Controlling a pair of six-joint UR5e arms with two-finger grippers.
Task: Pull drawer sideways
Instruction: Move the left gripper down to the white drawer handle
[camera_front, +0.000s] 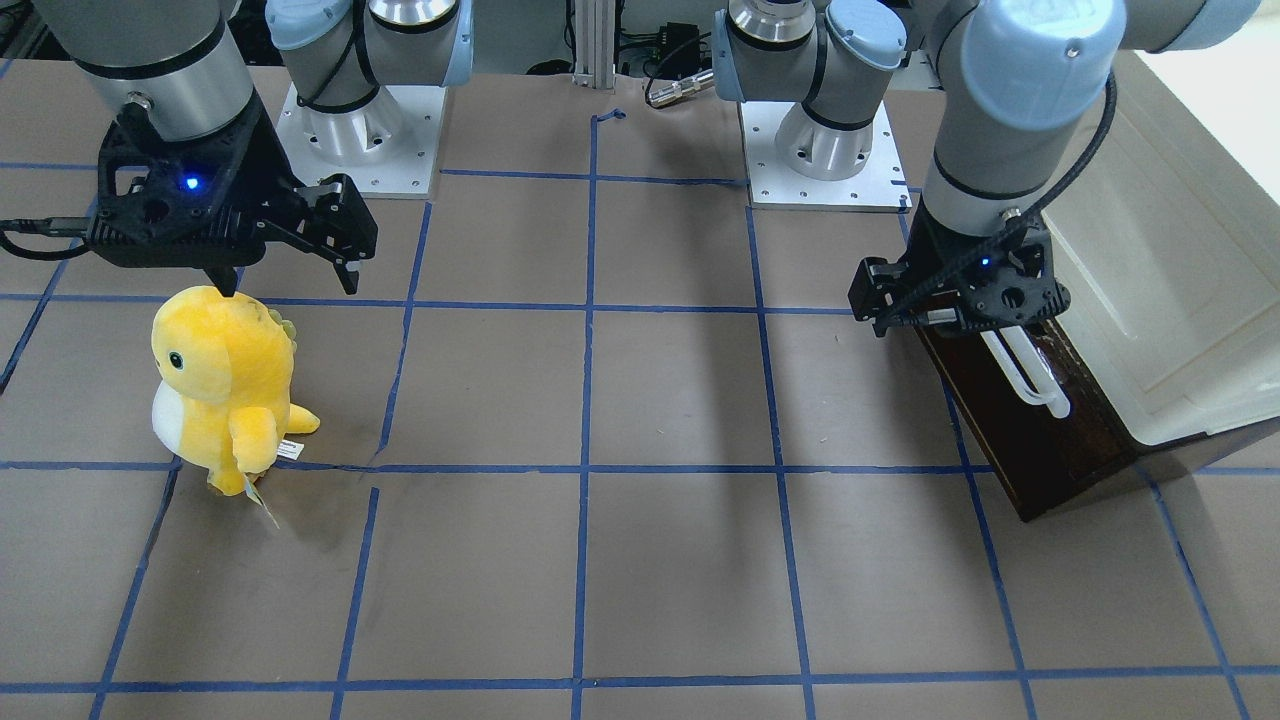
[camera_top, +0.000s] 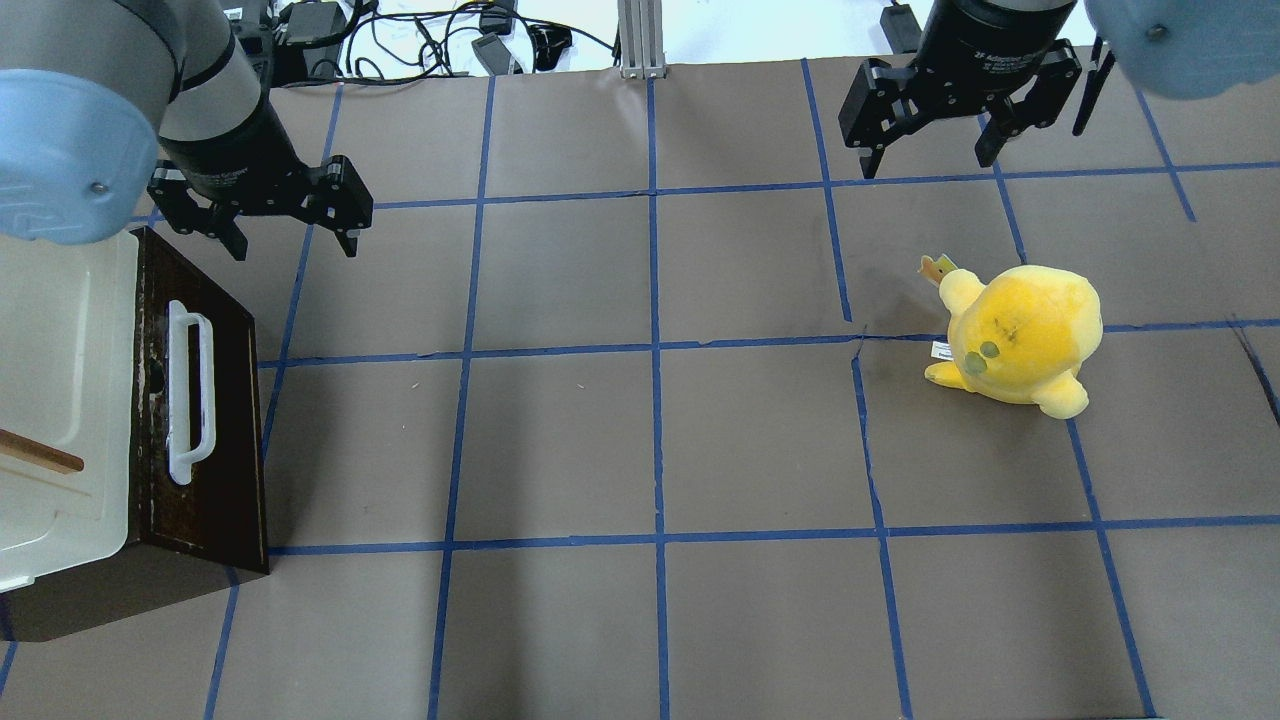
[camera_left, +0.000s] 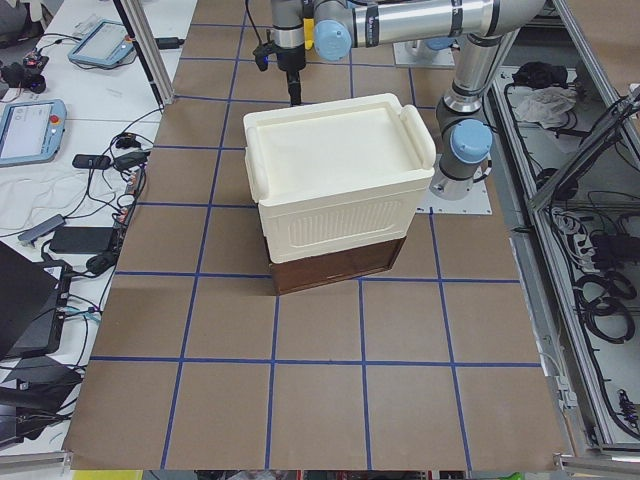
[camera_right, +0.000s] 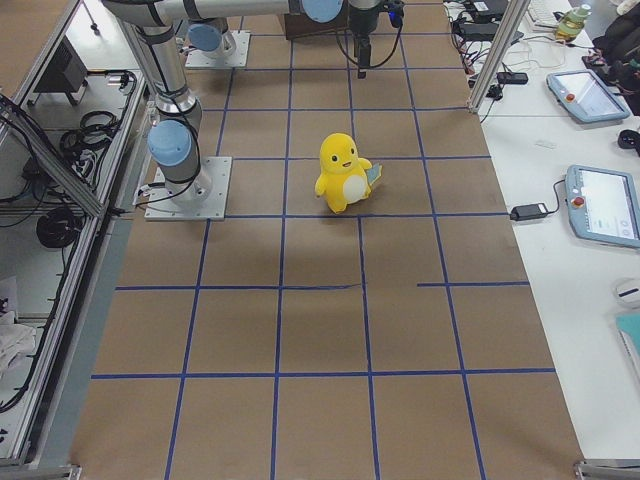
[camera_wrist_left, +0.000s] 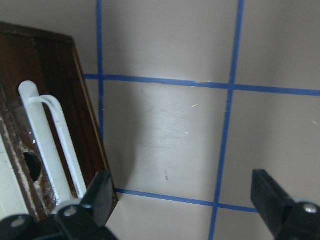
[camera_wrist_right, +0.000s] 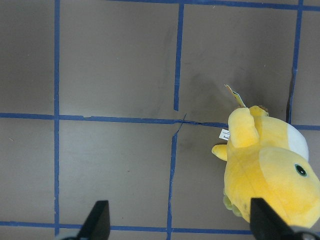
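The drawer (camera_top: 235, 440) stood on the robot's left part of the table (camera_top: 640, 440), under the cream-white cabinet (camera_top: 60, 330), with its dark front turned toward the table's middle. The cabinet covered it from above, so none of its inside showed. The overhead frame cut off the cabinet's outer side. The white bar handle (camera_top: 185, 400) ran along the drawer front. In the front-facing view one end of the handle was hidden behind the left gripper (camera_top: 295, 248).

That gripper hung raised close to the drawer front, jaws spread wide and gripping nothing, clear of the handle. I could not tell exactly over which part of the drawer it hung, because the views disagreed. In the left wrist view only the fingertips (camera_wrist_left: 102, 192) showed at the bottom edge. The same view showed a dark round hole (camera_wrist_left: 32, 166) in the drawer front, partly behind the handle.

Nothing lay on the cabinet top above the drawer. Well apart from the drawer, across the table, stood a yellow plush toy (camera_top: 1020, 335). The right gripper (camera_top: 927, 165) hung raised near the toy, also far from the drawer, with jaws wide apart and empty.
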